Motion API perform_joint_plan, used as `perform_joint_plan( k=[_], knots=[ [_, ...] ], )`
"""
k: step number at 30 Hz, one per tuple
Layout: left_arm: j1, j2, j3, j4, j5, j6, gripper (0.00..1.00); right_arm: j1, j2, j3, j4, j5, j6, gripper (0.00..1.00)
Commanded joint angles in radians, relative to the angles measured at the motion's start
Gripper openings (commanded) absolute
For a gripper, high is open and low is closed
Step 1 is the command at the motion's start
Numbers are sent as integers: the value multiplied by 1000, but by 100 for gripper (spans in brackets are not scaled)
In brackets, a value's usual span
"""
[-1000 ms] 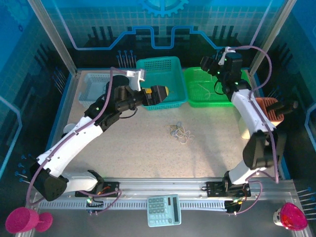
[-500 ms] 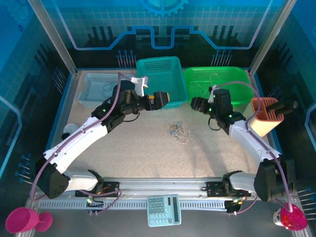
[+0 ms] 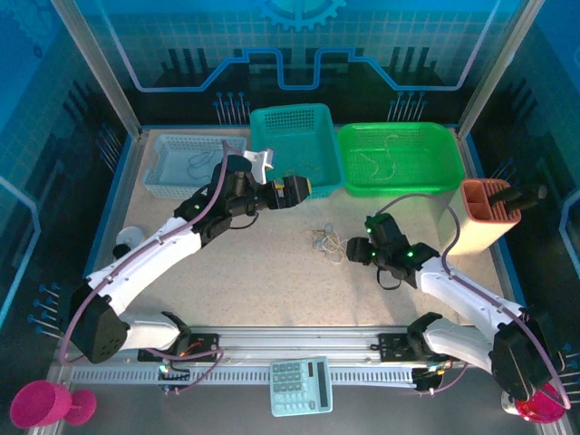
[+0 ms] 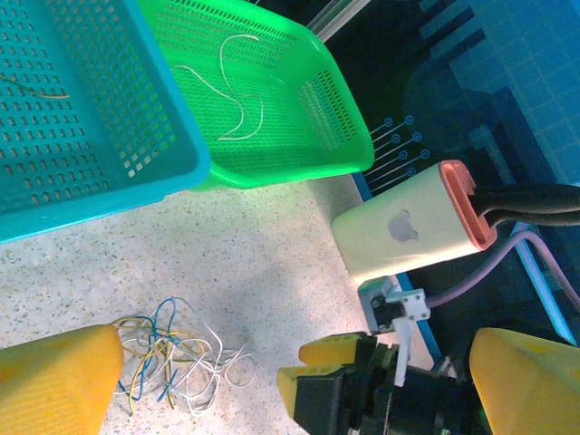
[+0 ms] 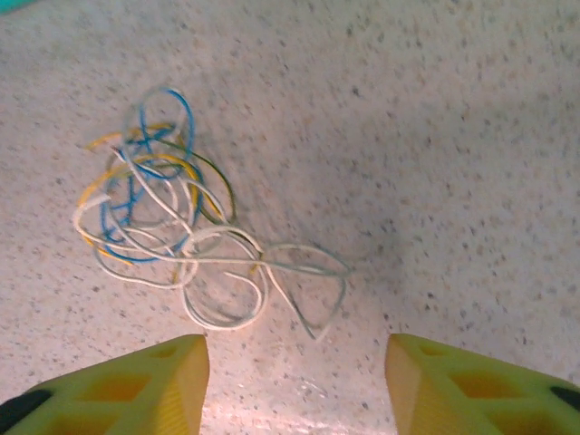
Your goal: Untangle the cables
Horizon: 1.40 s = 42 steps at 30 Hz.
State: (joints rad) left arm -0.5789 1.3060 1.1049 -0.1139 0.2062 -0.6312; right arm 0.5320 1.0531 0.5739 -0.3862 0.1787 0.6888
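The cables [image 3: 328, 242] lie in a small tangle of white, yellow and blue wires on the speckled table. My right gripper [image 3: 356, 252] sits low just right of them. It is open, and in the right wrist view the tangle [image 5: 172, 227] lies just ahead of the gripper [image 5: 294, 349], with nothing between the fingers. My left gripper [image 3: 304, 189] hovers above and behind the tangle, wide open and empty. In the left wrist view the cables [image 4: 172, 358] show between its fingers [image 4: 54, 385].
Loose white wires lie in the green basket [image 3: 399, 188]. The teal basket [image 3: 272, 118] and the pale blue basket [image 3: 163, 186] each hold a wire too. A beige and orange holder [image 3: 480, 227] stands at the right. A calculator [image 3: 302, 385] lies on the front rail.
The right arm has swung from over the green basket down to the table beside the tangle, its jaws narrowing. The left gripper has edged lower.
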Motion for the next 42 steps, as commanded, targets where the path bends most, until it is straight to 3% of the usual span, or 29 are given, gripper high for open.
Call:
perform_joint_plan(
  k=[1, 10, 20, 23, 25, 31, 42],
  knots=[
    [4, 15, 2, 43, 21, -19, 99, 17, 5, -29, -23, 51, 47, 51],
    [3, 12, 7, 43, 22, -24, 99, 20, 122, -32, 75, 18, 53, 43],
    [4, 18, 7, 52, 33, -29, 99, 26, 221, -34, 139, 6, 65, 41],
    [4, 16, 6, 51, 31, -28, 99, 29, 243, -32, 150, 2, 66, 35],
    [3, 15, 6, 51, 30, -26, 99, 31, 247, -26, 147, -4, 63, 26],
    [4, 10, 6, 49, 29, -23, 99, 32, 199, 10, 100, -3, 30, 0],
    [4, 3, 19, 15, 8, 6, 99, 4, 38, 298, -62, -24, -143, 0]
  ],
)
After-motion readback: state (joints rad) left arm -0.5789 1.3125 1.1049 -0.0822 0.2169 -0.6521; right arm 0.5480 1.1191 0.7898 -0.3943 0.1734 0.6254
